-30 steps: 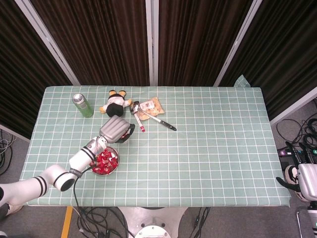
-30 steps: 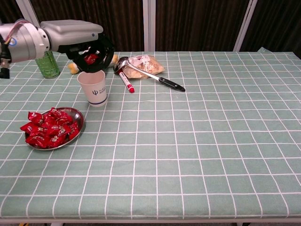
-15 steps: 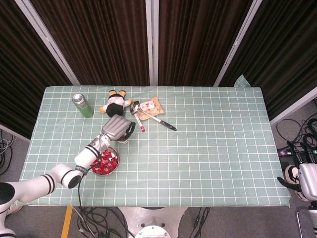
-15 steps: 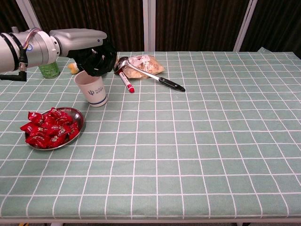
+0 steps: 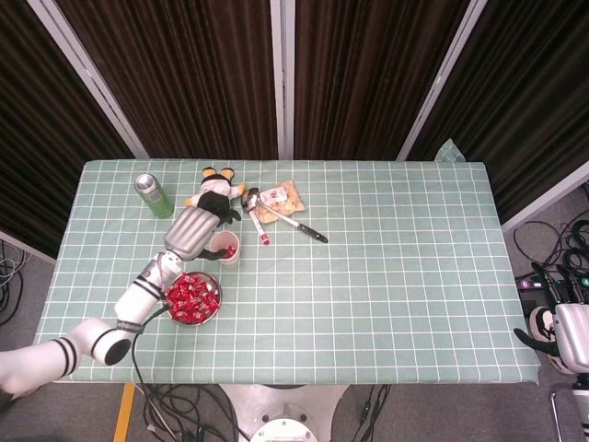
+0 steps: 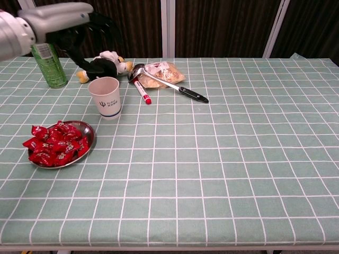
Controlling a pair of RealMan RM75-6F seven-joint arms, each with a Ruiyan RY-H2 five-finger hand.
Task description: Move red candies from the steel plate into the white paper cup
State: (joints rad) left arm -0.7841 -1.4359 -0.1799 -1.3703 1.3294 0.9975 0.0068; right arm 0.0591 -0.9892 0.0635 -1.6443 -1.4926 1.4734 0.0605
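Green checked table (image 6: 222,159): left hand (image 6: 79,24) empty above white paper cup (image 6: 105,97)

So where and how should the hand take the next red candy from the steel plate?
Take a top candy from the heap of red candies, pinching its wrapper from straight above. The steel plate is shallow with a raised rim, so a side approach would probably only push the pile.

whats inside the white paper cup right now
In the head view, red candy shows inside the white paper cup. How many pieces, or how deep they lie, cannot be told. From the chest view the cup's wall hides the inside.
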